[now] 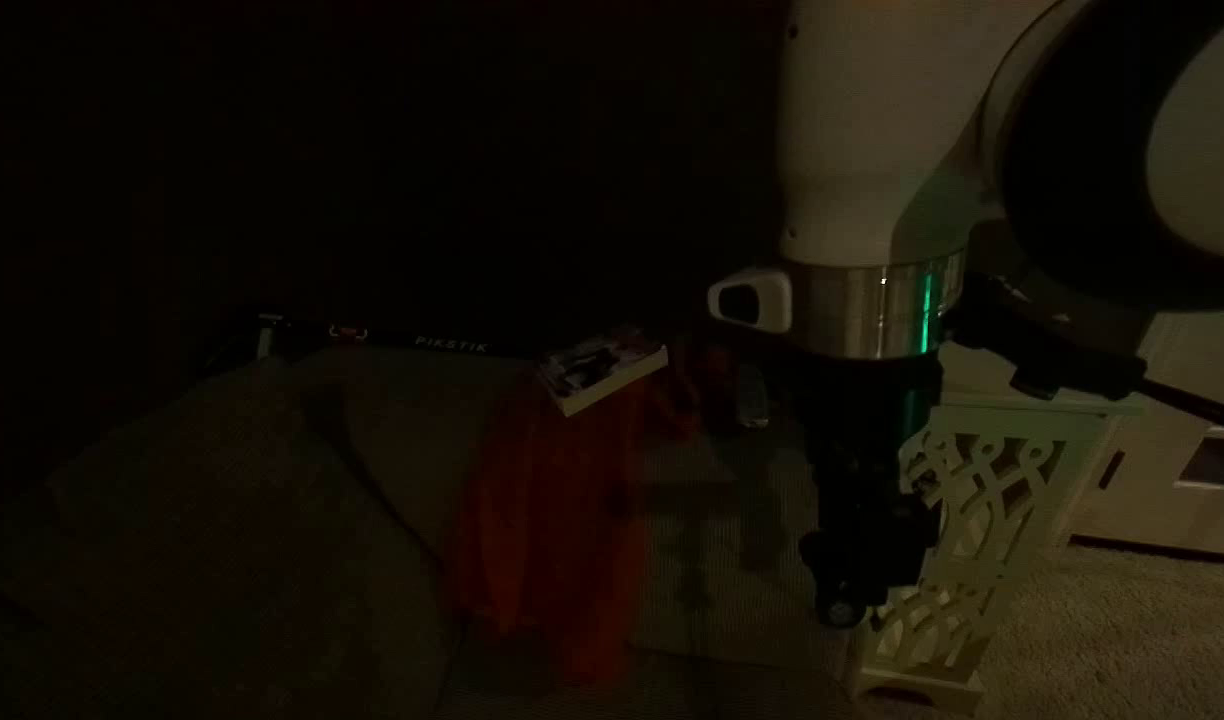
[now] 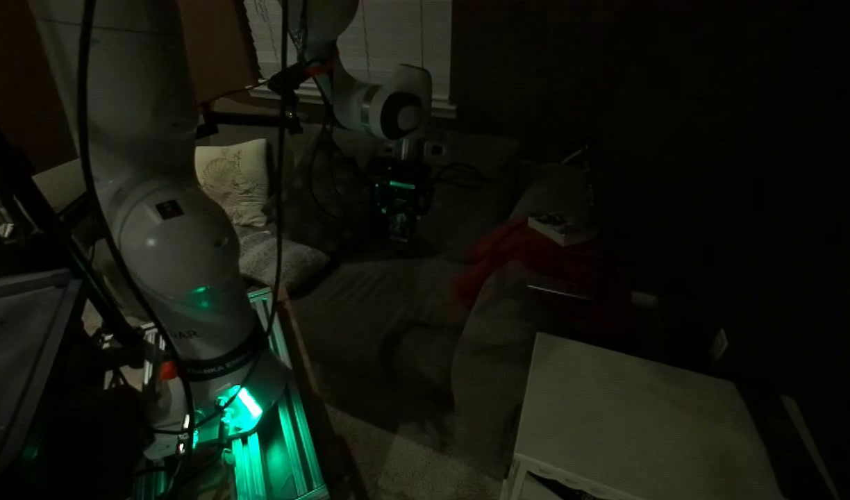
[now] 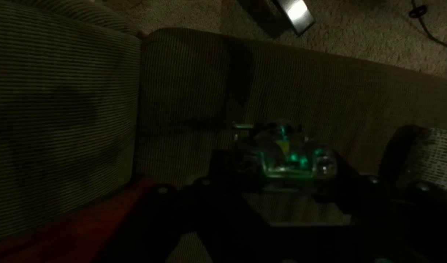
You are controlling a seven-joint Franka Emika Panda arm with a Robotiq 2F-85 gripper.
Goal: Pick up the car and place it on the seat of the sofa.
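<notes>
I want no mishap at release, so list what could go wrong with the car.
The hand holds the car over the sofa seat; in this dim light the gap is hard to judge, so opening too high may make it bounce. Once freed, it might roll off onto the carpet beyond.

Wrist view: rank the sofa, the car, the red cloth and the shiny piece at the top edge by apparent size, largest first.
1. Sofa
2. Car and red cloth: too close to rank; the cloth runs out of frame
3. Shiny piece

"pikstik" on dark stick; "franka" on black base band; "…ar" on robot arm.
</notes>
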